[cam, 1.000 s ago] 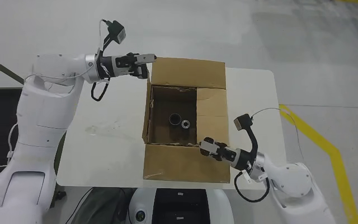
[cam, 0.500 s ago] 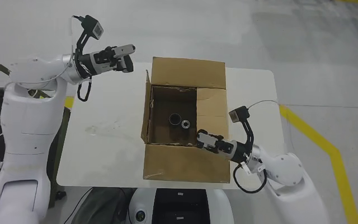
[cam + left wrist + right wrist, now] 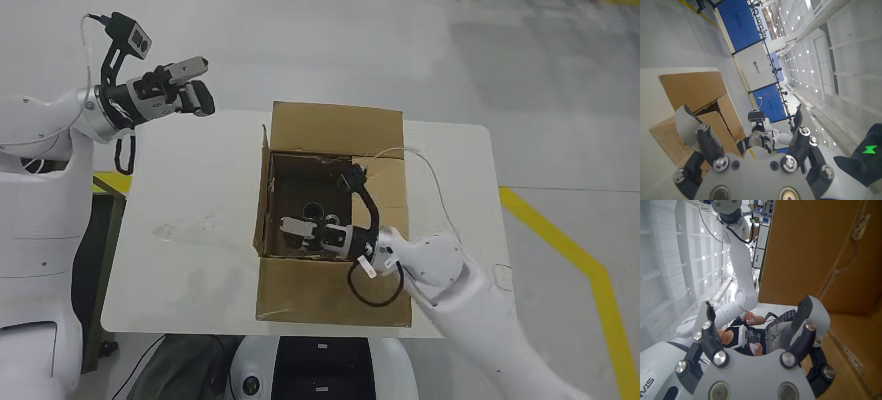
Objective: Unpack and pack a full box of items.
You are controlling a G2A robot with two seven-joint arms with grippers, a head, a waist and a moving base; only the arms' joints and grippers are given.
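Note:
An open cardboard box (image 3: 335, 130) stands in the middle of the white table (image 3: 190, 260); its flap and outer side show in the left wrist view (image 3: 696, 89). My right gripper (image 3: 290, 228) is above the box's opening near its left wall, open, with nothing between its fingers (image 3: 757, 311); the brown inner wall (image 3: 810, 247) is close beside it. A dark ring-shaped item (image 3: 313, 209) lies on the box floor just behind that gripper, partly hidden. My left gripper (image 3: 198, 85) hangs open and empty (image 3: 742, 117) in the air, well left of the box's back corner.
The table's left half lies bare beside the box, with a narrower white strip (image 3: 450, 180) to the right. The right arm's cable (image 3: 420, 165) loops over the box's right flap. Grey floor with a yellow line (image 3: 570, 250) surrounds the table.
My right arm has swung from the box's front right corner across above the opening, towards the left wall. The left arm has pulled back and leftwards from the box's back-left corner.

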